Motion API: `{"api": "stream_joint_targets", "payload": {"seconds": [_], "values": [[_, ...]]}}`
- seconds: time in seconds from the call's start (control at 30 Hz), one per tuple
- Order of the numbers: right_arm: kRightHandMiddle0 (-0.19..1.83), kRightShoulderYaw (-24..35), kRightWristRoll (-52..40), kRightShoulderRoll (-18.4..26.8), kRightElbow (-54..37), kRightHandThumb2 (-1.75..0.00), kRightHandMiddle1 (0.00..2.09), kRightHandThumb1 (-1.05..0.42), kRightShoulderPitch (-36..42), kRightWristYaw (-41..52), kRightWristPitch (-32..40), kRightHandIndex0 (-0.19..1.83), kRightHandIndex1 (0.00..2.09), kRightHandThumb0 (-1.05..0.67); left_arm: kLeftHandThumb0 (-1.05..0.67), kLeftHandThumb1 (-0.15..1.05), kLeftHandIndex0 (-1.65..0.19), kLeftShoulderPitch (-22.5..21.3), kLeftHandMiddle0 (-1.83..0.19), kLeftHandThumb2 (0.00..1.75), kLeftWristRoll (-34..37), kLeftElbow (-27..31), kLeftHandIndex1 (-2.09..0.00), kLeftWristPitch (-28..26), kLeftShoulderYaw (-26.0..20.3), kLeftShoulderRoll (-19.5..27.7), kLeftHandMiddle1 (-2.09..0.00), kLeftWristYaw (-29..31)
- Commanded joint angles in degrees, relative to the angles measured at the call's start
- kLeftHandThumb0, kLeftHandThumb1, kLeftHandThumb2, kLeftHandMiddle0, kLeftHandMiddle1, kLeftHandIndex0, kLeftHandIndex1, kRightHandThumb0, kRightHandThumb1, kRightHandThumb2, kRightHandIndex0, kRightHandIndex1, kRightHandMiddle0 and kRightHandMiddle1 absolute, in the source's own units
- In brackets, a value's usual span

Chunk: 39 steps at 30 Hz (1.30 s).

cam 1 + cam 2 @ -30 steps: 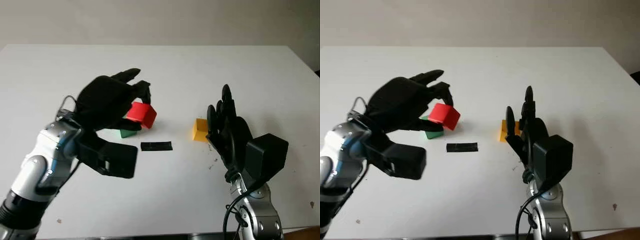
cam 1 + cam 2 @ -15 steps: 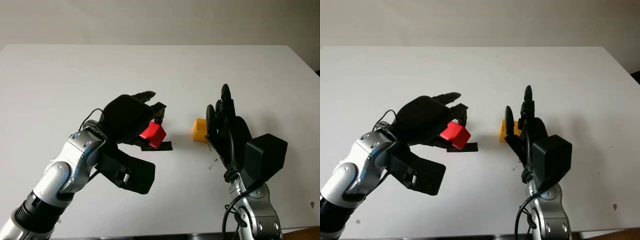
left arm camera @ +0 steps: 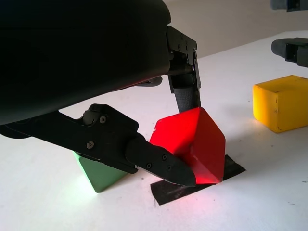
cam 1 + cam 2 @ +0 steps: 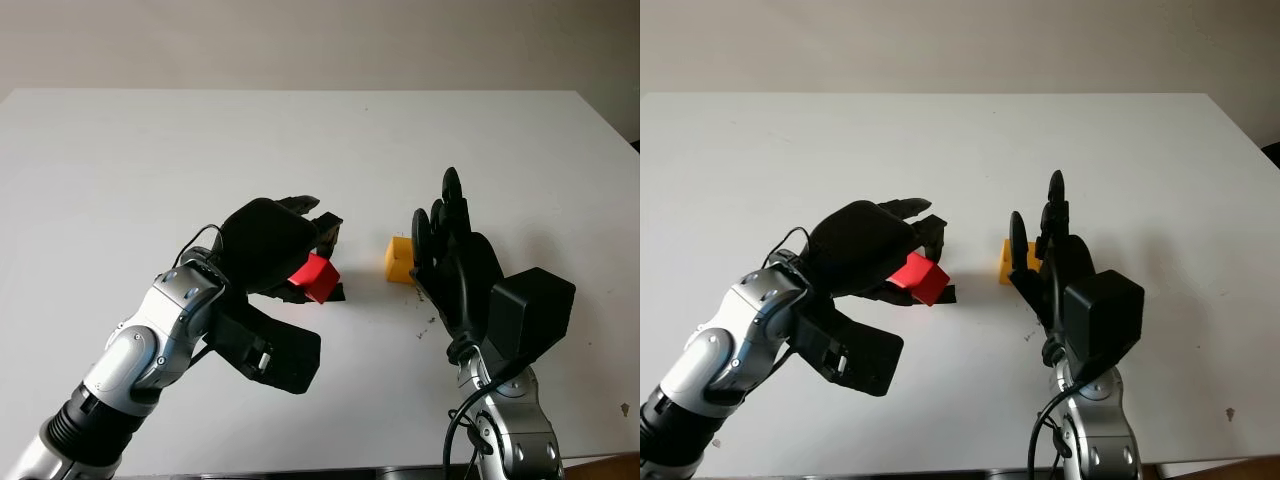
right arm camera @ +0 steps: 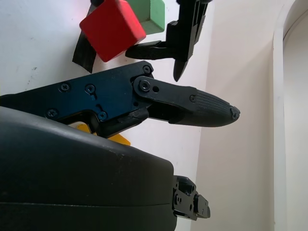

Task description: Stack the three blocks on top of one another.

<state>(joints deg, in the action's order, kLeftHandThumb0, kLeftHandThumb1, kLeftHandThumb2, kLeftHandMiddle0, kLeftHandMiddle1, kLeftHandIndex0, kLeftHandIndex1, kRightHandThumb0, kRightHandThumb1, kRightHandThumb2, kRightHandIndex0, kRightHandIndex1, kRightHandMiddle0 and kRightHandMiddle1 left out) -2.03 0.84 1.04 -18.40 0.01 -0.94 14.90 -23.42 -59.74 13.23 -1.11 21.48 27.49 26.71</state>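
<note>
- The white table point(image 4: 150, 150) spreads wide under both arms and carries all 3 blocks near its middle.
- The left robot hand point(image 4: 300, 262) reaches in from the lower left, its black shell over the centre of the table, fingers point(image 3: 161, 163) closed around the red block point(image 3: 192, 142).
- The right robot hand point(image 4: 447, 240) stands edge-up at the right of centre, holding nothing and open, just beside the yellow block point(image 4: 399, 259).
- The red block is tilted onto a corner in the left robot hand's grip, 1 finger pressing its near face and another coming down onto it from above. Its lowest corner sits at the strip of black tape point(image 3: 192, 185); I cannot tell whether it touches.
- The yellow block sits flat on the table, apart from the red one and towards the right robot hand.
- The green block point(image 3: 98, 173) is on the table behind the left robot hand's fingers, close beside the red block and partly hidden by them.
- The black tape lies flat on the table under the red block.
</note>
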Motion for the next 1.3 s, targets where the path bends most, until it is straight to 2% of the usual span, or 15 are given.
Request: {"api": "stream_joint_targets", "payload": {"seconds": [0.0,0.3,0.4,0.57,0.67,0.8,0.93,1.07,1.2,1.27], "values": [[-0.19,0.2,-0.1,-0.3,-0.3,-0.62,0.04,-1.05,0.1,-0.1,-0.6,-0.19,0.00,-0.68,-0.37,1.05,-0.20,0.3,-0.22,0.07,-1.0,-0.8,-1.69,0.3,0.9,-0.3,-0.07,-1.0],[-0.19,0.2,-0.5,-0.6,-0.3,-0.63,0.03,-1.05,0.4,0.1,-1.4,-0.19,0.00,-0.67,-0.36,1.05,-0.15,0.1,-0.20,0.09,-1.8,-2.7,-1.71,1.0,1.6,-0.6,-0.05,-1.5],[-0.19,0.2,-0.6,-0.7,-0.3,-0.63,0.03,-1.05,0.4,0.0,-1.4,-0.19,0.00,-0.66,-0.40,1.05,-0.13,0.1,-0.15,0.10,-1.7,-2.7,-1.72,1.2,1.7,-0.6,-0.03,-1.1],[-0.19,0.3,-0.7,-0.6,-0.3,-0.62,0.01,-1.05,0.4,0.1,-1.4,-0.19,0.00,-0.66,-0.54,1.04,0.08,0.1,0.02,0.08,-2.4,-2.1,-1.76,0.6,1.9,-0.6,-0.01,0.9],[-0.19,0.4,-0.9,-0.7,-0.4,-0.62,0.02,-1.05,0.6,0.1,-1.3,-0.19,0.00,-0.66,-0.60,1.04,0.12,0.3,0.11,0.06,-1.7,-1.7,-1.56,0.6,1.6,-0.8,-0.03,1.8],[-0.19,0.4,-1.1,-0.7,-0.5,-0.61,0.02,-1.05,0.7,0.0,-1.4,-0.19,0.00,-0.65,-0.64,1.03,0.07,0.3,0.14,0.05,-1.0,-1.7,-1.10,1.2,1.6,-0.7,-0.05,1.8],[-0.19,0.4,-0.8,-0.6,-0.4,-0.62,0.03,-1.05,0.6,-0.1,-1.3,-0.19,0.00,-0.65,-0.67,1.02,0.04,0.3,0.14,0.05,-0.5,-1.7,-0.81,1.3,1.4,-0.8,-0.05,1.8],[-0.19,0.4,-0.8,-0.4,-0.4,-0.62,0.02,-1.05,0.6,0.1,-1.3,-0.19,0.00,-0.66,-0.71,1.02,0.04,0.4,0.14,0.06,0.1,-1.8,-0.67,1.6,1.3,-0.8,-0.05,1.3],[-0.19,0.6,-1.1,-0.5,-0.3,-0.61,0.02,-1.05,0.5,0.1,-1.2,-0.19,0.00,-0.66,-0.74,1.03,0.02,0.6,0.18,0.05,0.5,-1.6,-0.25,1.3,1.2,-1.0,-0.03,1.6],[-0.19,0.5,-1.1,-0.5,-0.3,-0.61,0.02,-1.05,0.6,0.1,-1.2,-0.19,0.00,-0.66,-0.75,1.03,0.06,0.8,0.19,0.06,0.6,-1.6,-0.15,0.8,1.1,-1.3,-0.01,1.2]]}}
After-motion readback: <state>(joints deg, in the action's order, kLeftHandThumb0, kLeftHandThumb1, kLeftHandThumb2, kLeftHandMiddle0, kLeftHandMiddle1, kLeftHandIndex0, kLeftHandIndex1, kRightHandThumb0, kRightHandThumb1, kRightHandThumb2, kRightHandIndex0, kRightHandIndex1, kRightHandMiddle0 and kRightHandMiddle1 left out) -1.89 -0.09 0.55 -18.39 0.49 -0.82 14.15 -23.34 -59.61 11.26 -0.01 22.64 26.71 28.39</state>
